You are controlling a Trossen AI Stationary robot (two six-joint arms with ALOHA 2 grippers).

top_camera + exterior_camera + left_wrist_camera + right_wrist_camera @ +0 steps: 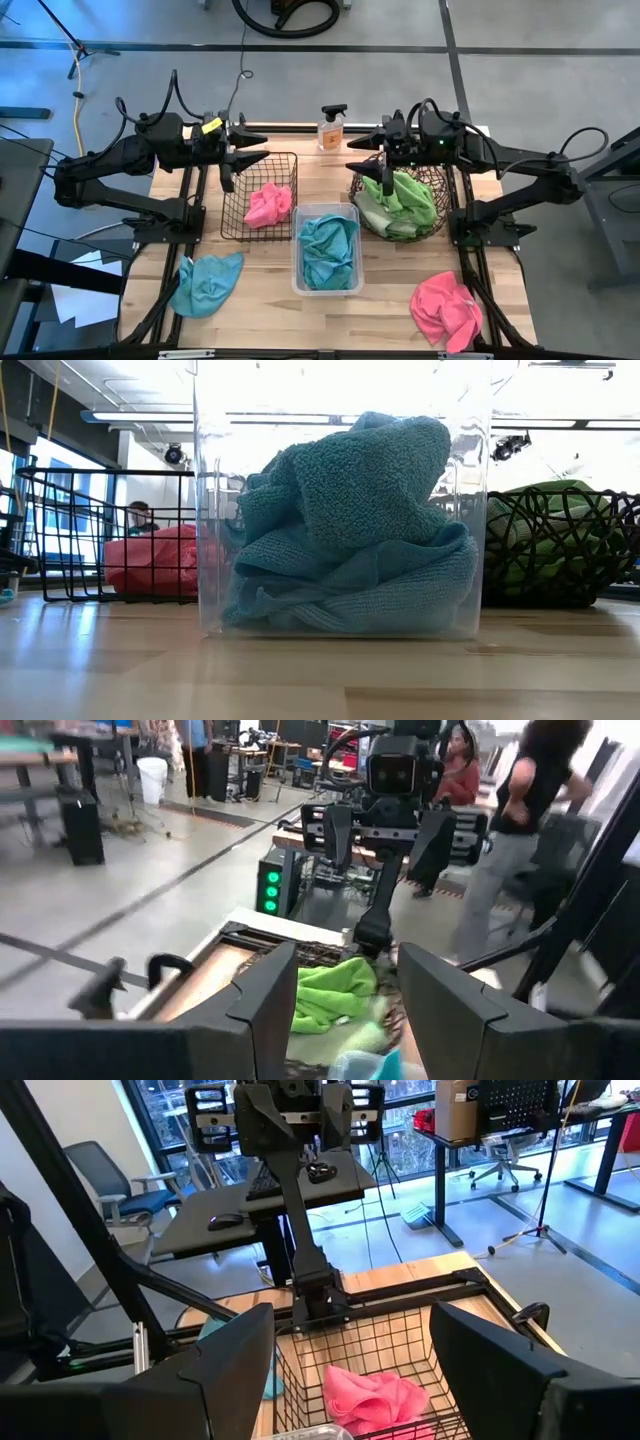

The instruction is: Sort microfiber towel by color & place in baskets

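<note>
A pink towel [268, 205] lies in the black wire basket [290, 160]. A teal towel [327, 248] fills the clear tub [299, 285], and green towels [400, 198] lie in the round woven basket [440, 185]. Loose on the table are a teal towel [205, 283] at the near left and a pink towel [447, 308] at the near right. My left gripper [255, 150] hangs open and level above the wire basket's far left corner. My right gripper [358, 157] hangs open above the woven basket's far left rim. Both are empty [348, 970] [352, 1320].
A clear spray bottle [332, 130] stands at the table's far edge between the two grippers. Bare wood lies along the near edge between the two loose towels. People stand in the room beyond the table in the left wrist view.
</note>
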